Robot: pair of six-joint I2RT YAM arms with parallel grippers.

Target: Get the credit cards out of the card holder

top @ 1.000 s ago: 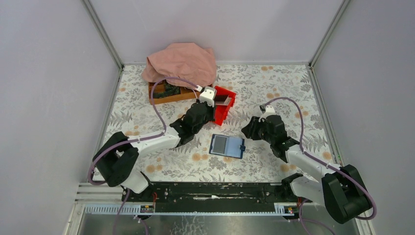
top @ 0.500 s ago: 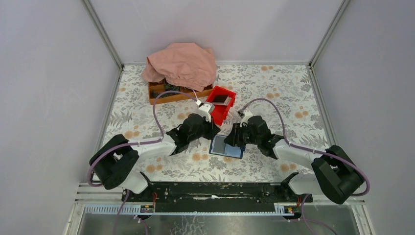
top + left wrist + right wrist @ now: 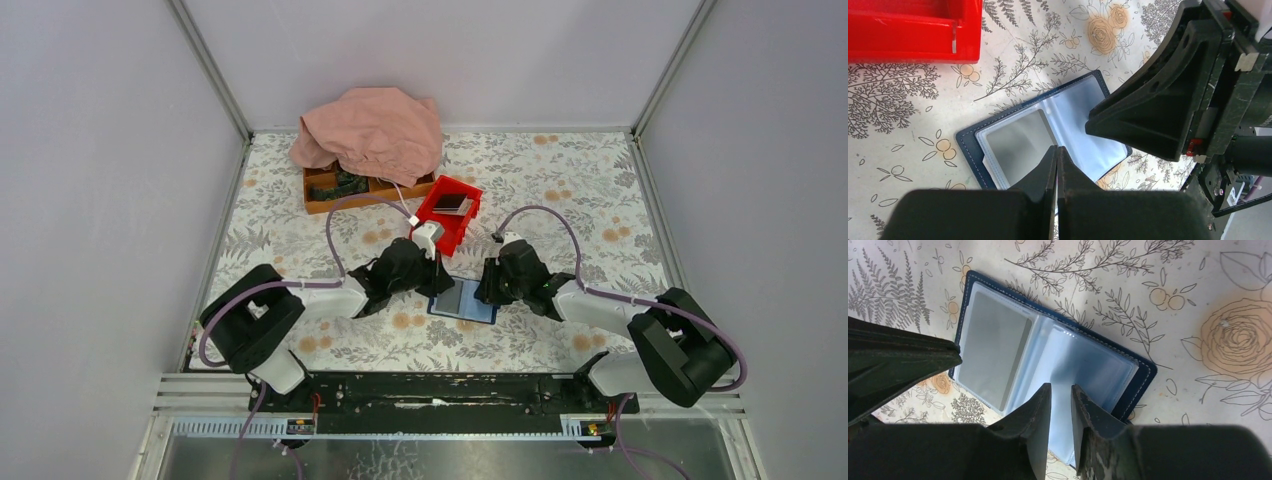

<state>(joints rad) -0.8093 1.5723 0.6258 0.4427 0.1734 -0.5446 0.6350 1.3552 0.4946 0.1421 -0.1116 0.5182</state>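
Note:
The card holder (image 3: 470,304) lies open on the floral table between both arms, its blue-grey sleeves (image 3: 1075,112) framed by a dark stitched edge. A grey card (image 3: 1015,142) sits in its left pocket and shows in the right wrist view as the same grey card (image 3: 993,347). My left gripper (image 3: 1056,148) is shut with nothing in it, its tips just above that card's pocket. My right gripper (image 3: 1061,388) hovers over the right-hand sleeve (image 3: 1093,365), jaws a narrow gap apart and nothing between them. From above, the left gripper (image 3: 439,289) and right gripper (image 3: 487,291) flank the holder.
A red bin (image 3: 464,218) with a dark flat item inside stands just behind the holder. Farther back left is a wooden tray (image 3: 322,196), partly under a pink cloth (image 3: 370,125). Walls enclose the table on three sides.
Both arms have closed in on the holder: the left gripper came down from the red bin to its left side, and the right gripper swung left onto its right side.

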